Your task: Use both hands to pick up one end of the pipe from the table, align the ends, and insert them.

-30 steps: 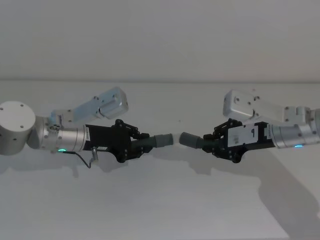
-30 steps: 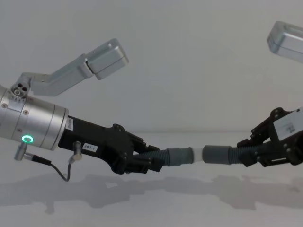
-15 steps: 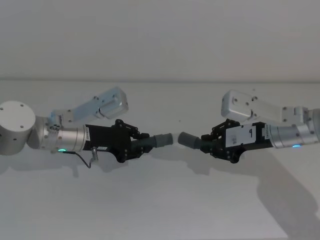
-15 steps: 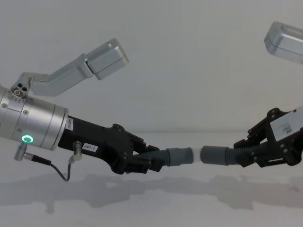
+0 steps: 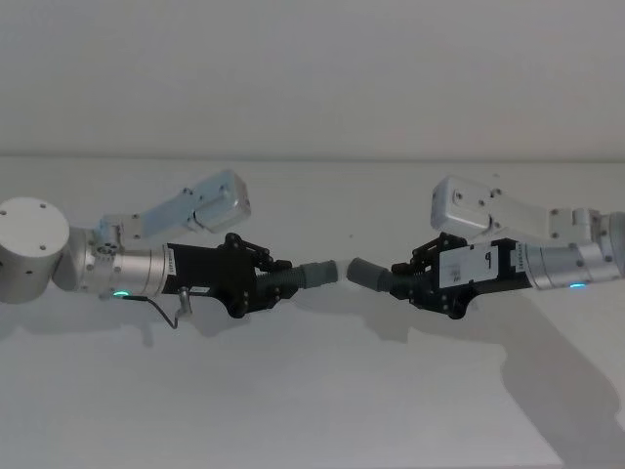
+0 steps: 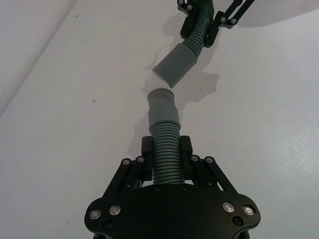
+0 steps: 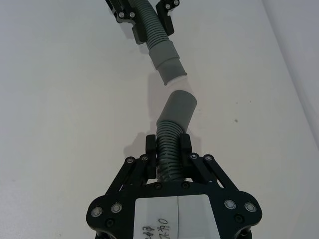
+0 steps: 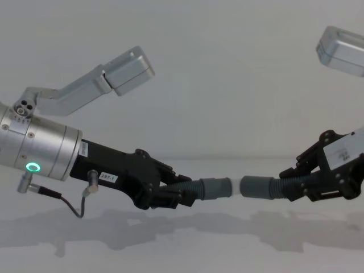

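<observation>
black claws (image 8: pixel 181 196) | silver wrists | green ring light | white label

Two claws, left (image 5: pixel 276 284) and right (image 5: pixel 405 282); two hose pieces (image 5: pixel 305 277) (image 5: pixel 371 275); one table (image 5: pixel 312 391).

A bare robot test bench in what looks like a lab: a plain matte white table (image 5: pixel 312 391) meets a blank pale wall (image 5: pixel 312 68), with no furnishings or household items around.
</observation>
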